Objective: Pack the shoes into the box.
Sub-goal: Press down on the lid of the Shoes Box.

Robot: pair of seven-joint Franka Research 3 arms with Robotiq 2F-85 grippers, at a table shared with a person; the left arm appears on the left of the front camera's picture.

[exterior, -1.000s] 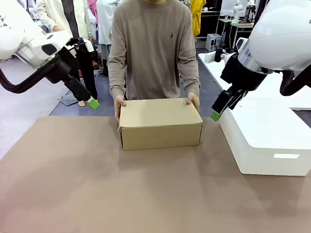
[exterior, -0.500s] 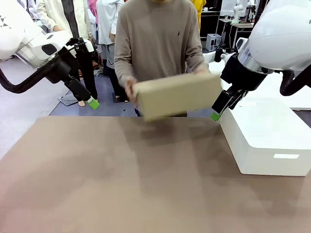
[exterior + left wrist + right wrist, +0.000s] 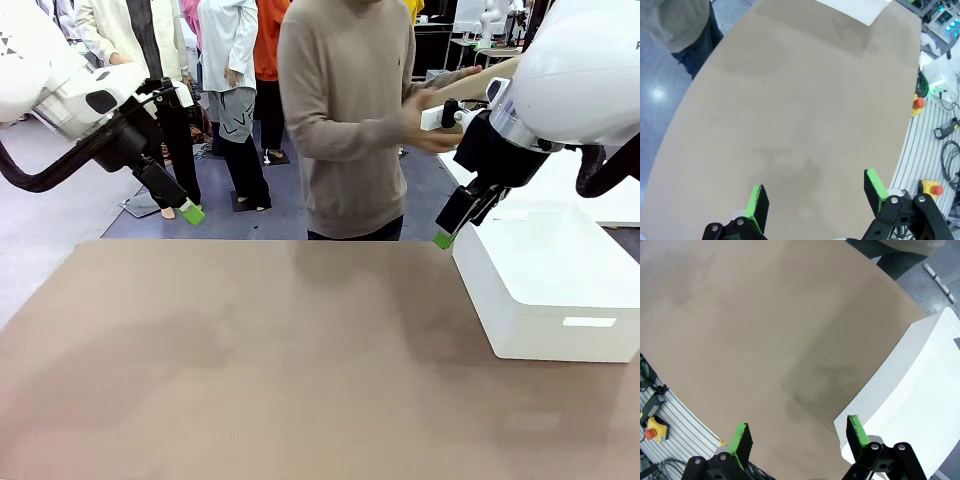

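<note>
The black shoes are out of view, and the tan cardboard box is partly hidden behind my right arm. A person (image 3: 350, 110) in a beige sweater stands at the far side, turned toward picture right, with both hands (image 3: 440, 115) stretched out behind my right arm. My left gripper (image 3: 190, 212) hangs open above the table's far left edge, and its green pads (image 3: 759, 197) stand wide apart over bare table. My right gripper (image 3: 443, 238) hangs open at the far right, just beside the white box's near corner, with nothing between its fingers (image 3: 854, 424).
The brown table (image 3: 250, 350) stretches across the front view. A large smooth white box (image 3: 560, 290) stands on its right side, also under my right wrist (image 3: 910, 385). Other people stand farther back on the left.
The person lifted the cardboard box off the table, swung it toward picture right and partly behind my right arm, and turned that way. Neither arm has moved.
</note>
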